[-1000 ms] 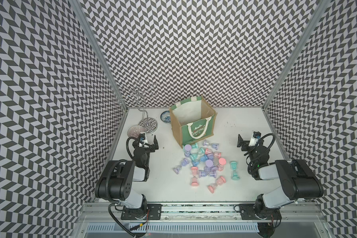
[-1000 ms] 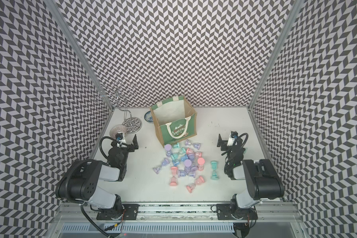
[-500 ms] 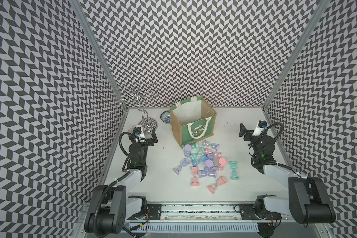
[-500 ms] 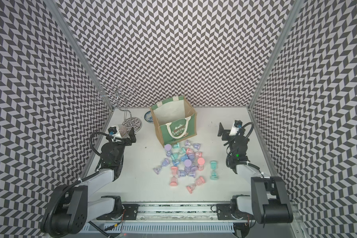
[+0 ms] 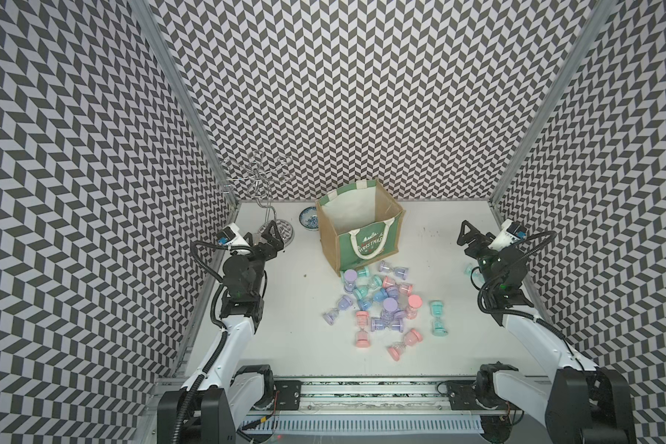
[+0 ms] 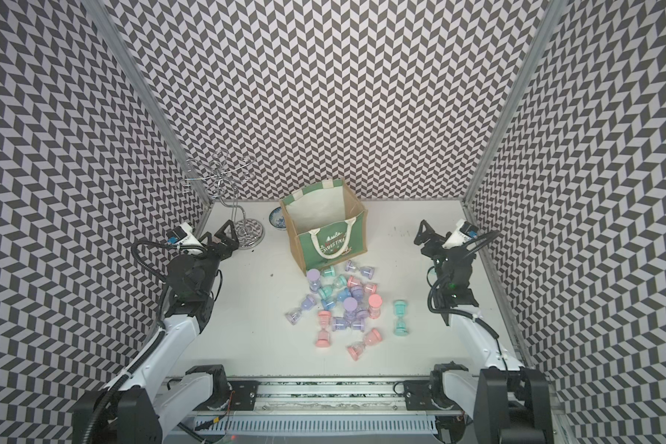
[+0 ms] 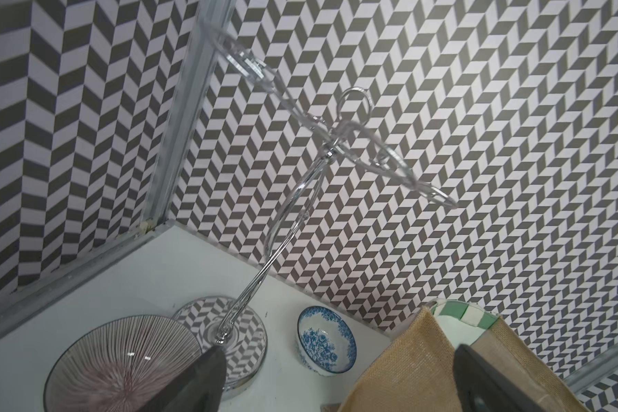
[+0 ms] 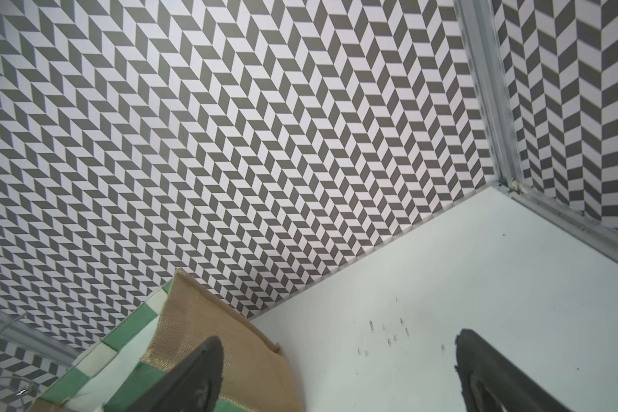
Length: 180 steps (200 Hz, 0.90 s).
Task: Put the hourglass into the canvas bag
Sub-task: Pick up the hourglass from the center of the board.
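Just in front of the bag [image 5: 329, 242], which stands mouth-up to receive them, the hourglasses [image 5: 390, 306] lie heaped on the table [image 5: 297, 315] — we hold our left gripper [image 5: 265, 232] and right gripper [image 5: 473, 236] spread wide, empty, well apart from the heap, seemingly ready to pick.

Teal hourglass [image 5: 470, 269] partly hidden behind right arm [image 5: 497, 265]; canvas bag [image 7: 407, 360] & striped bowl [image 7: 115, 364] cut off by pic edge.

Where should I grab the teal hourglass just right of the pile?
Grip the teal hourglass at its narrow waist between the two caps, coming from above with the open right pincer. It sits clear of the pile, so there is room on both sides.
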Each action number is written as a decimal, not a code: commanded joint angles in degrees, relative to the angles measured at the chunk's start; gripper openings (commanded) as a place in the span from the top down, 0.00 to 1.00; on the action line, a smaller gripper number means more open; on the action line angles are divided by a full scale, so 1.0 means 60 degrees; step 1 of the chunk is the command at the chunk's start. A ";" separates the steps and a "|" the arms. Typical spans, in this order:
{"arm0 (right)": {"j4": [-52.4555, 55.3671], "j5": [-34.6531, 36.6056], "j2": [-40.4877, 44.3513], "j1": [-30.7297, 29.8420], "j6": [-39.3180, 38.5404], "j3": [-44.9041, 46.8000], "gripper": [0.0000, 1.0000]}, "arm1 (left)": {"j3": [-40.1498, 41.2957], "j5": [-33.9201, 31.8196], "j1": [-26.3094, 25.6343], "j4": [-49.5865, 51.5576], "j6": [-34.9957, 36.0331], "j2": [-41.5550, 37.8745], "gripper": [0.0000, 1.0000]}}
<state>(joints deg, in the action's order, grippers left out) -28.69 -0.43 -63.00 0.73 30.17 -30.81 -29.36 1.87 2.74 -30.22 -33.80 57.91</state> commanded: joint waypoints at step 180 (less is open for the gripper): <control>0.5756 -0.0940 -0.0029 -0.5996 -0.0523 -0.1955 0.01 | -0.1506 -0.1353 -0.5586 0.6366 0.0451 -0.1811 0.04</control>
<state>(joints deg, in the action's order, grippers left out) 4.21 -7.14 -63.02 -29.34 28.32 -42.74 -36.93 -1.87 -26.22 0.73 -31.07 46.61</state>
